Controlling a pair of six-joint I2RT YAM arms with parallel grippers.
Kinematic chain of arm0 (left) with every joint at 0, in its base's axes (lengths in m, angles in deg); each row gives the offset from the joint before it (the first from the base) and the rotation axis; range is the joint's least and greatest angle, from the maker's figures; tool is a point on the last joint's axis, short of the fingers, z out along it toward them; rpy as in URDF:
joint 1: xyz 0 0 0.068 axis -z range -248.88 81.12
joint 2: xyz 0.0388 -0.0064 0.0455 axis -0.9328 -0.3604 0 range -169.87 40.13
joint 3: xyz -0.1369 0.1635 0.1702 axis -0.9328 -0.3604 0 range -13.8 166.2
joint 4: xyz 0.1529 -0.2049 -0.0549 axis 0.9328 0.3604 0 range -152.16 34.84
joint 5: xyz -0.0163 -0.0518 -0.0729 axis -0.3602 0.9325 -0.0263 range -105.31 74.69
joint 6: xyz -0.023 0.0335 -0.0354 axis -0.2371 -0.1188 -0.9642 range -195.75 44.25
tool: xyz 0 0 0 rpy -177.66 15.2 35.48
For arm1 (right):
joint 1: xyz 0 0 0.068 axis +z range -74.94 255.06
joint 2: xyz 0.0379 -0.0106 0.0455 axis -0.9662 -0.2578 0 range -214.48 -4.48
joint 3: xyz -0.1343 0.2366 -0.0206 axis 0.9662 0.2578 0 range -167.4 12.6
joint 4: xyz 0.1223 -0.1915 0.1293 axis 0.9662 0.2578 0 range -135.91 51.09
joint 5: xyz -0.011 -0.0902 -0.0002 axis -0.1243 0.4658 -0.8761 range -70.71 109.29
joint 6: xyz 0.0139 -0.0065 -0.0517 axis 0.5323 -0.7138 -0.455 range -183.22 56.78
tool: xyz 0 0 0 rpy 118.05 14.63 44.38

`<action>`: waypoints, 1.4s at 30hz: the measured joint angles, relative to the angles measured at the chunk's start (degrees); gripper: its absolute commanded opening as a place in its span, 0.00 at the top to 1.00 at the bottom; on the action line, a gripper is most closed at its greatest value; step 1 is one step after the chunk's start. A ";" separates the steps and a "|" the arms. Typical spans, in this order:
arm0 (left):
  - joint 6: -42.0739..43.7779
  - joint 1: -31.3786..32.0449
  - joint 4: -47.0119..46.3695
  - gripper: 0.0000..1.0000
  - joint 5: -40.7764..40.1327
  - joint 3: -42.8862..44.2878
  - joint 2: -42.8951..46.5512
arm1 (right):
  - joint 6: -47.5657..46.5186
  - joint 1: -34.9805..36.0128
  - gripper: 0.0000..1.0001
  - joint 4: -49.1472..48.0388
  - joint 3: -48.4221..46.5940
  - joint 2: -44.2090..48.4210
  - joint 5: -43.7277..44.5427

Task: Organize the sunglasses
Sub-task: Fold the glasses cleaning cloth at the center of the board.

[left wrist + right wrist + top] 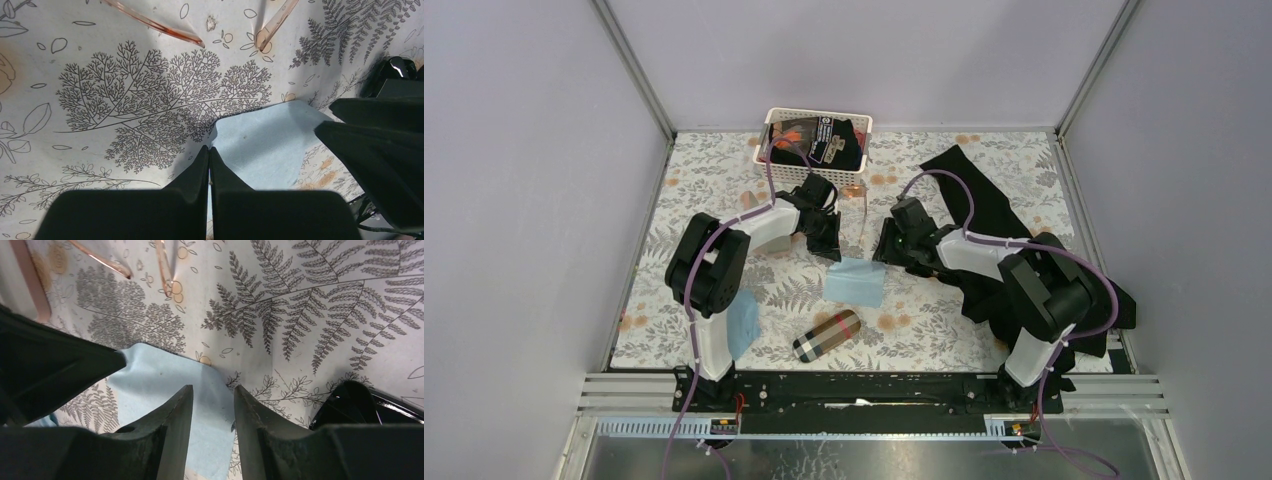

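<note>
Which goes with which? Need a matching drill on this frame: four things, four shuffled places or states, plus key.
Things:
1. white plastic lattice basket
2. plaid oblong case
3. black fabric sheet
4. left gripper

Places or states:
A. shut
B. far end, holding dark items
C. right side, spread out
D. near end, centre

Pairs: 1-B, 2-D, 3-C, 4-A

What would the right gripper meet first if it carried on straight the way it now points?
The right gripper would probably meet the blue cloth, lying on the table just ahead; depth is unclear.
</note>
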 measured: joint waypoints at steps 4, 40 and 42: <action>0.20 0.00 0.02 1.00 0.39 0.00 0.00 | 0.87 0.00 0.60 0.92 -0.74 -2.34 -0.02; 0.44 0.00 -0.02 1.00 2.40 -1.42 3.23 | -3.26 -0.11 1.00 -4.15 5.27 2.86 -4.50; 0.44 0.00 -0.02 1.00 2.40 -2.27 3.87 | -3.61 -0.11 1.00 -4.85 6.29 3.30 -4.96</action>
